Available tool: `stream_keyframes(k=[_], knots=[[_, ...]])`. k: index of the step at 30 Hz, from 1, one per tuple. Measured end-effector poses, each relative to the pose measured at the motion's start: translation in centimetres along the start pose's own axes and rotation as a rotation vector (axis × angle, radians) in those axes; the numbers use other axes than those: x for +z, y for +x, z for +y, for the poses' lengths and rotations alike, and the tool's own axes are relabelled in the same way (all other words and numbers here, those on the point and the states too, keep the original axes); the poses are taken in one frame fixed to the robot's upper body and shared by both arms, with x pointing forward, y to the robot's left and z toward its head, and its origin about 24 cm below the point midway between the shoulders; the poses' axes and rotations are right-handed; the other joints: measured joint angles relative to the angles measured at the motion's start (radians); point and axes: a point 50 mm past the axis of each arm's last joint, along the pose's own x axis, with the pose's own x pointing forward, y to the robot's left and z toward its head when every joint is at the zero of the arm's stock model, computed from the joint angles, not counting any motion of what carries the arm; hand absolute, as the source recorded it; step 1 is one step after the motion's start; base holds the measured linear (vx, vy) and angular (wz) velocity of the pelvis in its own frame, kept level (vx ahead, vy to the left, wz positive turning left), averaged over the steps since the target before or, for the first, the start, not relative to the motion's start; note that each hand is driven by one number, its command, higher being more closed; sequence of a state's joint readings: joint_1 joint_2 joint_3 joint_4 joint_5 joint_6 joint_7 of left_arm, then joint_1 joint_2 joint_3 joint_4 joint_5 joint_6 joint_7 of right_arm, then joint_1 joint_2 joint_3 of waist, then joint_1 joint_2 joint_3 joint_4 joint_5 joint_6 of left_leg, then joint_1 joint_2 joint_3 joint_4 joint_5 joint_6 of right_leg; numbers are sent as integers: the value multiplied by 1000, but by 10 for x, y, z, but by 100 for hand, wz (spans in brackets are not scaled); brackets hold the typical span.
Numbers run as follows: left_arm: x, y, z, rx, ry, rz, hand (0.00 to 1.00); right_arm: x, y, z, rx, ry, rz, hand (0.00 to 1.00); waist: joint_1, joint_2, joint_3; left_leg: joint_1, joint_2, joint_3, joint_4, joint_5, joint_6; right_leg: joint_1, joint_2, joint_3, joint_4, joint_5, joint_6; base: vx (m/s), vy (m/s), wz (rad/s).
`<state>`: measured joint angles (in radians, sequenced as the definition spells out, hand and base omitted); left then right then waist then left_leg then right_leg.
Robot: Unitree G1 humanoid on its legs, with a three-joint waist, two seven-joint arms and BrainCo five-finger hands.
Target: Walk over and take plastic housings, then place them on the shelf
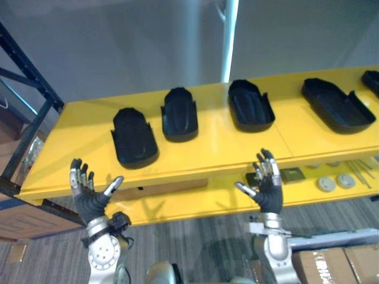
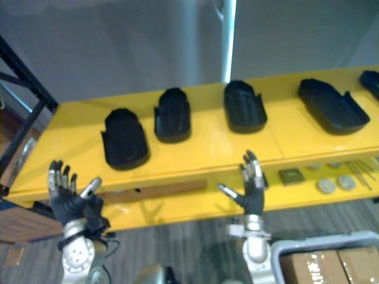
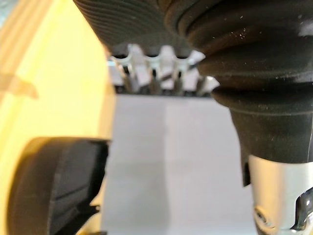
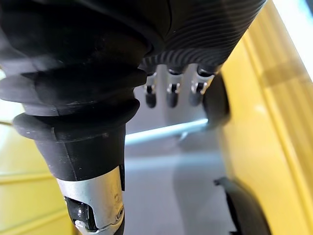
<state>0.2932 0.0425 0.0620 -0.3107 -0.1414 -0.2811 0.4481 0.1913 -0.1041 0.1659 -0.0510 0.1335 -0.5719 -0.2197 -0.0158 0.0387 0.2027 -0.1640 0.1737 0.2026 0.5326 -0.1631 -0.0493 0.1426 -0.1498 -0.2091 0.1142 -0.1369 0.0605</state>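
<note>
Left eye view: black plastic housings (image 1: 179, 114) lay in row on yellow shelf (image 1: 213, 148). Before shelf edge, left hand (image 1: 89, 198) and right hand (image 1: 267, 188) stood upright, fingers spread, empty.

On the upper shelf board (image 1: 213, 145) a row ran left to right: first housing (image 1: 134, 137), second housing (image 1: 179, 115), third housing (image 1: 250, 105), fourth housing (image 1: 337, 105) and fifth housing (image 1: 372, 80), all apart. Round parts (image 1: 325, 184) lay on the lower shelf board (image 1: 195, 204), at right. The left robot hand (image 1: 89, 192) stood before the first housing, the right robot hand (image 1: 267, 183) before the third.
</note>
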Motion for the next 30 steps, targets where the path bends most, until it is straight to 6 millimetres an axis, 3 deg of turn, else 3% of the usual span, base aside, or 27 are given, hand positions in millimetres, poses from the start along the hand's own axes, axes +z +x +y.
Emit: stream_keyframes(k=[1, 3, 4, 5, 6, 8, 9, 11, 13, 15, 19, 23, 25, 27, 29, 30], knots=[[0, 0, 0, 6, -5, 2, 0, 0, 1, -1, -2, -1, -4, 0, 2, -1, 0, 10, 5, -16, -61, 6, -10, -3, -8, 7, 1, 0, 1, 71, 169, -1], [-2, -3, 1, 25, -15, 13, 0, 1, 3, 0, -1, -2, -11, 0, 4, 4, -2, 47, 34, -80, -231, 51, -65, 0, -27, 35, 1, 1, 14, 113, 297, -22], [-2, -3, 1, 31, -13, 13, 0, 2, 3, -1, 0, -3, -15, 0, 4, 8, -5, 64, 41, -83, -258, 72, -63, 0, -31, 43, 1, 0, 29, 124, 353, -38], [-2, -3, 3, 44, -3, 13, 0, 3, 5, -2, 6, -11, -25, 0, 3, 23, -14, 87, 46, -75, -299, 120, -58, 2, -42, 55, 2, -10, 86, 105, 314, -30], [-3, -2, 2, 50, 1, 15, 0, 3, 5, -3, 4, -17, -24, 0, 0, 33, -22, 100, 44, -60, -306, 83, -111, 6, -50, 58, 2, -10, 100, 119, 406, -25], [-6, 8, 7, 102, 77, 14, 0, -3, 2, -3, -42, -16, 0, 0, 1, -47, -37, 126, -44, -25, -330, 70, -88, -2, -142, 57, 11, 13, 117, 88, 398, -9], [-12, 14, 11, 131, 154, 23, 0, -3, 2, -2, -71, -13, -3, 0, -4, -72, -44, 128, -66, -27, -328, 62, -74, -2, -163, 48, 24, 42, 128, 62, 301, 1], [-25, 19, 20, 178, 240, 76, 0, -2, 2, -3, -110, -8, -7, 0, -3, -75, -46, 144, -68, -27, -336, 57, -67, -15, -165, 37, 66, 84, 109, 47, 237, 2], [-37, 20, 48, 313, 316, 149, 0, -1, 2, -1, -142, 13, -18, 0, 1, -71, -44, 183, -59, -1, -377, 65, -54, -57, -163, 15, 139, 123, 70, 31, 183, -27], [-51, 12, 91, 475, 419, 229, 0, 0, 2, 9, -122, 46, -19, 0, 4, -83, -53, 196, -41, 29, -395, 68, -50, -84, -139, 18, 122, 139, 70, 12, 69, -42], [-57, 24, 114, 534, 476, 238, 0, 10, 7, 14, -84, 50, -69, 0, 7, -73, -55, 178, -21, 36, -406, 83, -61, -70, -104, 15, 52, 180, 89, -19, -16, -13], [-77, 20, 121, 581, 451, 284, 0, 43, 30, 3, 8, -62, -259, 0, 2, -29, -72, 184, -13, 48, -485, 129, -75, -44, -80, -16, -40, 207, 110, -79, -60, -5], [-96, 1, 126, 643, 438, 380, 0, 66, 46, -3, -5, -84, -384, 0, 3, -24, -70, 205, -10, 43, -522, 148, -74, -19, -70, -42, -68, 207, 110, -51, -59, 12], [-117, -36, 129, 761, 468, 497, 0, 86, 57, -9, -38, -95, -487, 0, 4, -30, -67, 216, -8, 26, -560, 173, -76, -5, -62, -65, -86, 207, 111, -47, -36, 20], [-125, -77, 126, 901, 480, 567, 0, 99, 63, -12, -66, -92, -550, 0, 19, -63, -51, 217, -2, 12, -599, 200, -85, -4, -48, -96, -97, 202, 106, -66, -35, 23], [-125, -84, 128, 928, 491, 574, 0, 100, 63, -12, -67, -90, -553, 0, 26, -67, -48, 217, -2, 8, -610, 209, -86, -4, -46, -99, -101, 197, 103, -44, -40, 24]])
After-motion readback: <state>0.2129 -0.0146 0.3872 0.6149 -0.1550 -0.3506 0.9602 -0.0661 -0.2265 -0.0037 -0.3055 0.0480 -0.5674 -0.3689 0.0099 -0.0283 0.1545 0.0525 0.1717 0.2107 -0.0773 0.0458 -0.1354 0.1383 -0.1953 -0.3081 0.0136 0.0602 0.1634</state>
